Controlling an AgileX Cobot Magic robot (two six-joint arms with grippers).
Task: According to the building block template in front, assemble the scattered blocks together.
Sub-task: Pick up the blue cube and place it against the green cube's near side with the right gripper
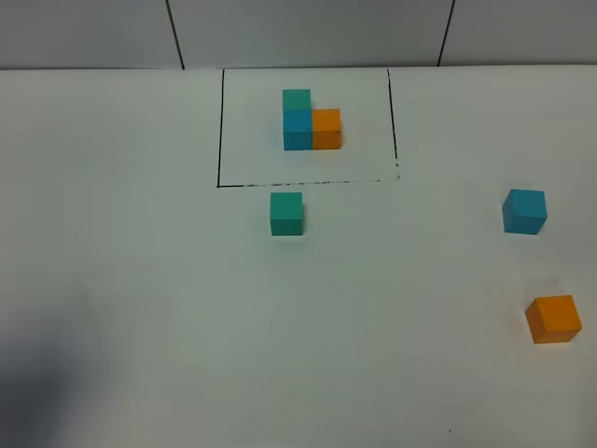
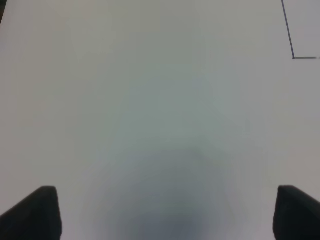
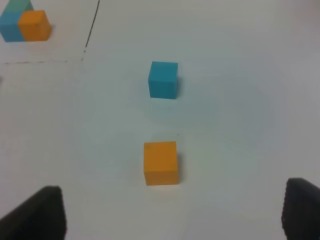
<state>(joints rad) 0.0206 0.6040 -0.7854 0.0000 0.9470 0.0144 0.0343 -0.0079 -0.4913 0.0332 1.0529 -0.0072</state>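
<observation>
The building block template point(image 1: 308, 121) is an L of teal-green, blue and orange cubes inside a thin black drawn rectangle point(image 1: 220, 131) at the far middle of the table. Part of it shows in the right wrist view point(image 3: 25, 22). Three scattered blocks lie apart: teal-green point(image 1: 286, 213) just in front of the frame, blue point(image 1: 524, 211) at the right, orange point(image 1: 553, 319) nearer at the right edge. My right gripper point(image 3: 170, 212) is open and empty, short of the orange block point(image 3: 160, 163), with the blue block point(image 3: 163, 80) beyond. My left gripper point(image 2: 165, 215) is open over bare table.
The white table point(image 1: 140, 280) fills the view, with a grey panelled wall point(image 1: 308, 28) behind it. A soft shadow lies at the near left corner point(image 1: 37, 383). A corner of the black frame shows in the left wrist view point(image 2: 293, 57).
</observation>
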